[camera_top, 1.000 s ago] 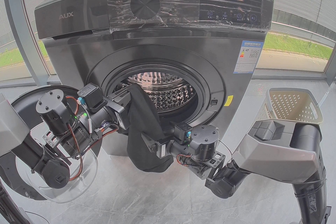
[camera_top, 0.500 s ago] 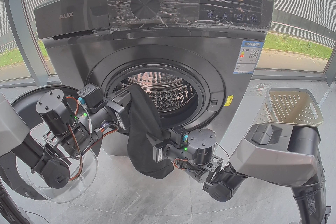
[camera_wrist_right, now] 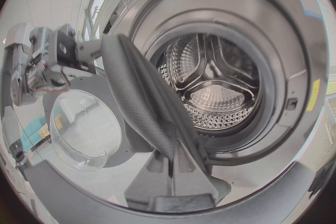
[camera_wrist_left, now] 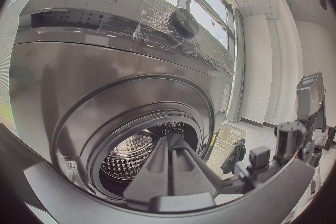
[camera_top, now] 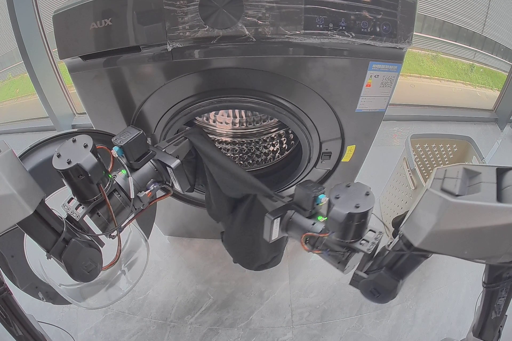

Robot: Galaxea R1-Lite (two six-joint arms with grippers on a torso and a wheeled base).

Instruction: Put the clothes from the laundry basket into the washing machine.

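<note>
A black garment [camera_top: 234, 198] stretches taut across the lower left of the washing machine's open drum [camera_top: 250, 139]. My left gripper [camera_top: 184, 144] is shut on its upper end at the left rim of the opening; in the left wrist view the left gripper [camera_wrist_left: 170, 140] pinches the cloth in front of the drum [camera_wrist_left: 133, 158]. My right gripper [camera_top: 268, 222] is shut on the lower part, below and in front of the opening, and loose cloth hangs under it. From the right gripper [camera_wrist_right: 171, 161], the garment [camera_wrist_right: 140, 95] runs up toward the other arm.
The round glass door [camera_top: 80, 251] stands swung open at the left, behind my left arm. A beige laundry basket [camera_top: 445, 158] sits on the floor to the machine's right, with a dark garment [camera_wrist_left: 236, 156] draped over its edge. Grey tiled floor lies in front.
My right gripper has moved to the right with the garment's lower part, pulling the cloth from a hanging drape into a taut diagonal. My left gripper has shifted slightly left.
</note>
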